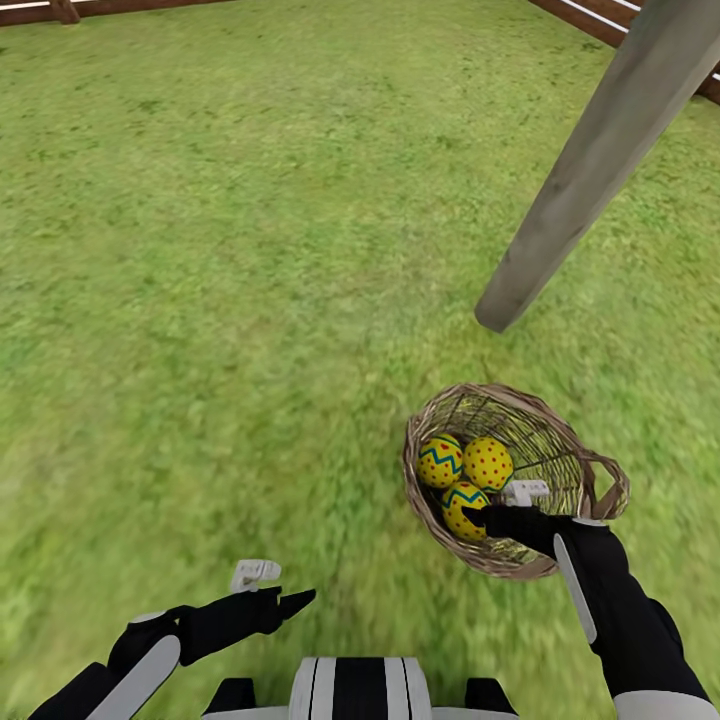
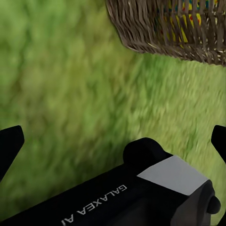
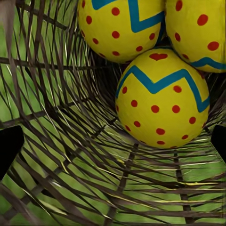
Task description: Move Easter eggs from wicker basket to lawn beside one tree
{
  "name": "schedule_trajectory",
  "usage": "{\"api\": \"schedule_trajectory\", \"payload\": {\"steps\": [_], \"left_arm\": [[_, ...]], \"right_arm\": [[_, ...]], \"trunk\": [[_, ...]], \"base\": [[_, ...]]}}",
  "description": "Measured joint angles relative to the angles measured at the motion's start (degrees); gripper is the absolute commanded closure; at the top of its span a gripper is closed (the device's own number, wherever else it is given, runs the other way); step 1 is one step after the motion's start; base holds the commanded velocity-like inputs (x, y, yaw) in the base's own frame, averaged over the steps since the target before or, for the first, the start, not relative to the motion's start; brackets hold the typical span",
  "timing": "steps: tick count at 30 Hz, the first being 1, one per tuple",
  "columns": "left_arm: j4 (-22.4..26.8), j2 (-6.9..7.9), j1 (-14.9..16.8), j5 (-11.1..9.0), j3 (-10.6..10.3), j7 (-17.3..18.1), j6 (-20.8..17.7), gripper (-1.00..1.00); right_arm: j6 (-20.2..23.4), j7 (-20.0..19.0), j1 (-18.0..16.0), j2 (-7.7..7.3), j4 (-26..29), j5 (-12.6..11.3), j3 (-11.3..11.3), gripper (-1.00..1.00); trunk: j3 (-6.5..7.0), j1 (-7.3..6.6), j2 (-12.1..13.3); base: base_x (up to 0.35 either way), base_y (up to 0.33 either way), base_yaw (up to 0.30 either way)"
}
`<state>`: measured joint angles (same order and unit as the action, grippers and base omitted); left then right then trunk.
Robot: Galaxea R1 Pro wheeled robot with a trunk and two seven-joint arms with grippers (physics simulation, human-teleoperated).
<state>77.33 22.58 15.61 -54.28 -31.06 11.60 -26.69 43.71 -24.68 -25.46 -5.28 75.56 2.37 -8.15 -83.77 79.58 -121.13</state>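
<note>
The wicker basket (image 1: 540,440) stands on the lawn (image 1: 220,300) at the lower right, close to a bare grey tree trunk (image 1: 600,150). Three yellow Easter eggs lie inside it: one at the left (image 1: 440,461), one beside it (image 1: 488,463), and the nearest one (image 1: 463,505). My right gripper (image 1: 503,507) reaches over the near rim into the basket, open, right by the nearest egg (image 3: 162,101), with the other two eggs (image 3: 122,26) (image 3: 197,28) behind it. My left gripper (image 1: 272,590) hovers open over the grass, left of the basket (image 2: 174,28).
A brown slat fence runs along the far edge at the top left (image 1: 100,8) and top right (image 1: 600,15). Open grass stretches ahead and to the left. The trunk leans across the upper right, its base just beyond the basket.
</note>
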Motion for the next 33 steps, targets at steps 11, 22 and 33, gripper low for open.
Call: {"api": "schedule_trajectory", "payload": {"steps": [11,22,33], "left_arm": [[0.25,-0.03,0.00,0.00,0.02,0.16,-0.08,-1.00],[0.20,-0.03,0.00,0.00,0.07,0.12,-0.09,-1.00],[0.18,-0.03,0.00,0.00,0.09,0.14,-0.06,-1.00]], "right_arm": [[-4.64,0.21,0.00,-0.05,0.14,0.01,-0.11,-1.00],[-5.90,0.22,0.00,-0.02,0.01,0.01,0.07,-1.00],[-5.92,0.34,0.00,0.00,0.01,0.02,0.22,-1.00]], "trunk": [[-0.73,0.87,-1.59],[-2.70,3.29,-6.00],[-4.78,5.71,-10.41]], "base": [[0.000,0.000,0.000],[0.000,0.000,0.000],[0.000,0.000,0.000]]}}
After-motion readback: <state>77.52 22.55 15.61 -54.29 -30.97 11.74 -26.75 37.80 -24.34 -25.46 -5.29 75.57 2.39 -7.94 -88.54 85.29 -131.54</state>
